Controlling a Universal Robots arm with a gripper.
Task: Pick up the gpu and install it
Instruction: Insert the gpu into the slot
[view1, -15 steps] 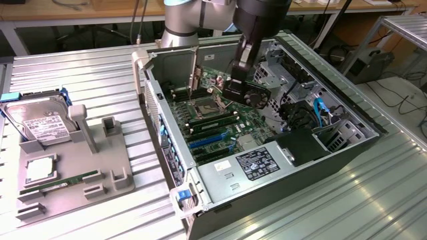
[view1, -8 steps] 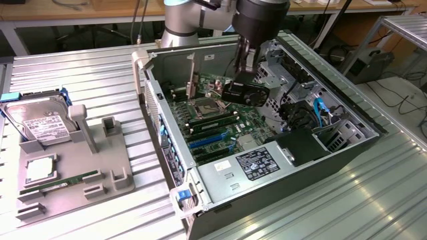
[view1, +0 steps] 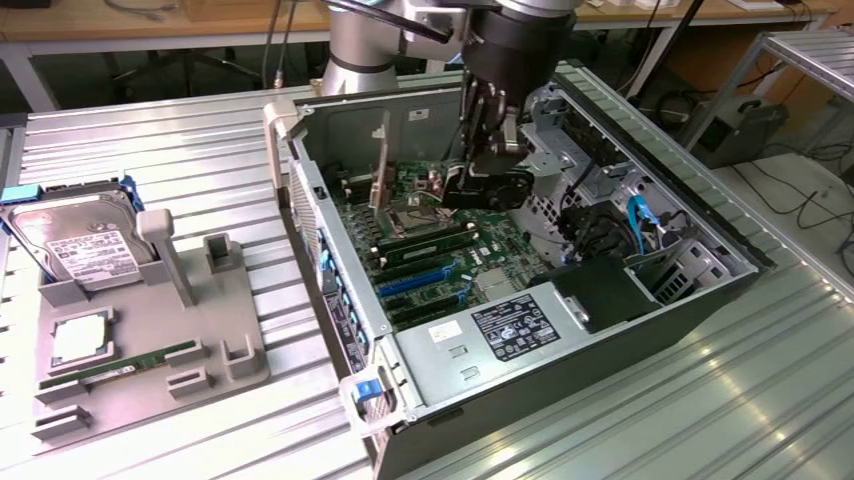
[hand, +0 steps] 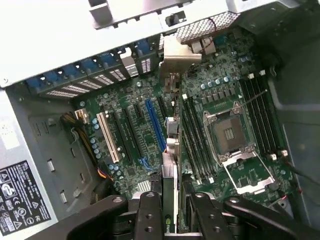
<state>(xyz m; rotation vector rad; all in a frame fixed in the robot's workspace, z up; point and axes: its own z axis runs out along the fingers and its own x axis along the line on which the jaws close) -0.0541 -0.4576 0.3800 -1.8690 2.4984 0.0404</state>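
Judging pickup done and seating unfinished, we see the end effector (hand: 171, 216) clamped on the gpu (hand: 170, 172), which stands edge-on over the motherboard (hand: 215, 82) expansion slots, still clear of them.

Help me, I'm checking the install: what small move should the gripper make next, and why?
Probably line the gpu up with its slot and lower it, gently: the gripper holds the gpu upright beside the blue slot, bracket still raised away from the rear openings; seating isn't visible.
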